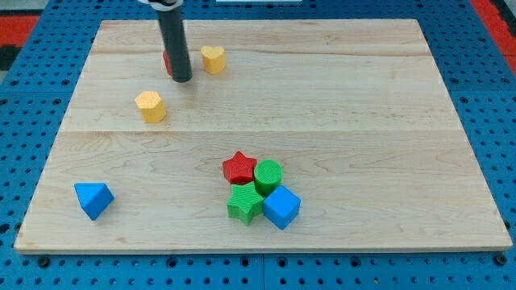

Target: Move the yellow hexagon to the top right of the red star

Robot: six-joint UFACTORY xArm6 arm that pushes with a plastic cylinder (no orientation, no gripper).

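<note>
The yellow hexagon (151,105) lies at the upper left of the wooden board (363,121). The red star (239,167) sits low in the middle, touching a green cylinder (268,174) and a green star (245,204), near a blue cube (281,207). My tip (181,79) is at the view's top left, above and to the right of the yellow hexagon and apart from it. The rod hides most of a red block (167,61) behind it. A yellow heart (213,59) lies just right of the rod.
A blue triangular block (93,198) lies near the board's bottom left corner. The board rests on a blue perforated surface (32,97).
</note>
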